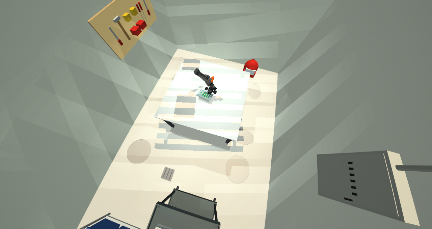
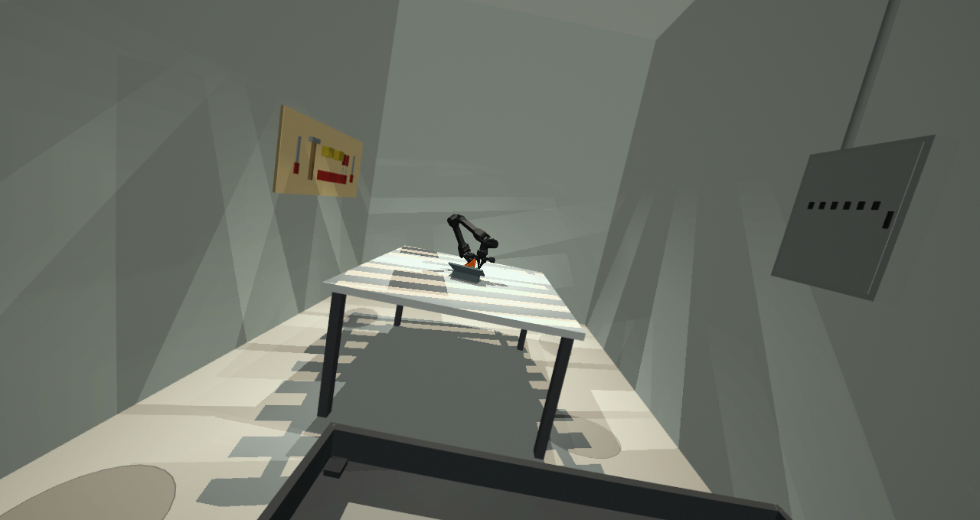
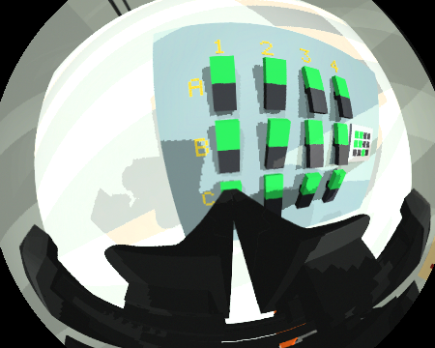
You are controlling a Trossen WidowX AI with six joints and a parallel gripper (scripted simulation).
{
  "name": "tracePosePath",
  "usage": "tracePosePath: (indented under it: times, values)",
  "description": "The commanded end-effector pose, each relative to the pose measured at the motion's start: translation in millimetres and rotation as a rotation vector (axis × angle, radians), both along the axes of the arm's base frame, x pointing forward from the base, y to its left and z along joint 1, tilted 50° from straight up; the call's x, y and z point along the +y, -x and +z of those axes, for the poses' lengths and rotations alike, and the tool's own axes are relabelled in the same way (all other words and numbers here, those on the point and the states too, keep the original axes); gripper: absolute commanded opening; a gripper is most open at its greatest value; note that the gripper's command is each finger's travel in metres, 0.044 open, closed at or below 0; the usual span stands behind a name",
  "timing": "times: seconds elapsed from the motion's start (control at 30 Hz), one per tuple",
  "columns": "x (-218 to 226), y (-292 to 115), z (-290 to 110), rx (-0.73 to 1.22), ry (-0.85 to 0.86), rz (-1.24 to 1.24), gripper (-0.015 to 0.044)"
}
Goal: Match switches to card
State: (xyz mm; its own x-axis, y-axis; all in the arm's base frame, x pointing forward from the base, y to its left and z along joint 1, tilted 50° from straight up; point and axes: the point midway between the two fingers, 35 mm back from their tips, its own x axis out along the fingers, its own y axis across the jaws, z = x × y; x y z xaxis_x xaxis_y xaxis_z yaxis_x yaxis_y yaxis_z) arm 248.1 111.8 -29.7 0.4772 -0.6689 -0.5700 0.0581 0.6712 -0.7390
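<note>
The switch panel [image 1: 201, 93] [image 2: 465, 274] [image 3: 179, 72] lies on the white table [image 1: 211, 119] [image 2: 438, 297]. In the wrist view its rocker switches stand in rows A, B, C and columns 1 to 4, each half green and half dark grey. The small card [image 3: 362, 143] lies at the panel's right edge beside row B. My gripper [image 3: 231, 195] [image 1: 208, 91] [image 2: 477, 263] is shut and empty. Its tips are low over the near end of switch C1 [image 3: 231, 186] and hide the switch's dark half. I cannot tell whether they touch it.
An orange part shows on the arm. A red object [image 1: 250, 66] sits on the floor past the table's far right corner. A tool board [image 1: 123, 19] hangs on the wall. A dark cart [image 1: 184, 209] stands on the floor in front.
</note>
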Motion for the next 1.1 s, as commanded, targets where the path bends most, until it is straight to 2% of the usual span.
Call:
tracePosePath:
  times: [0.0,1.07]
  values:
    - [-1.6,0.8,-0.5,0.004,0.008,0.003,0.0]
    - [-4.4,-1.3,-2.7,0.003,0.008,0.003,0.0]
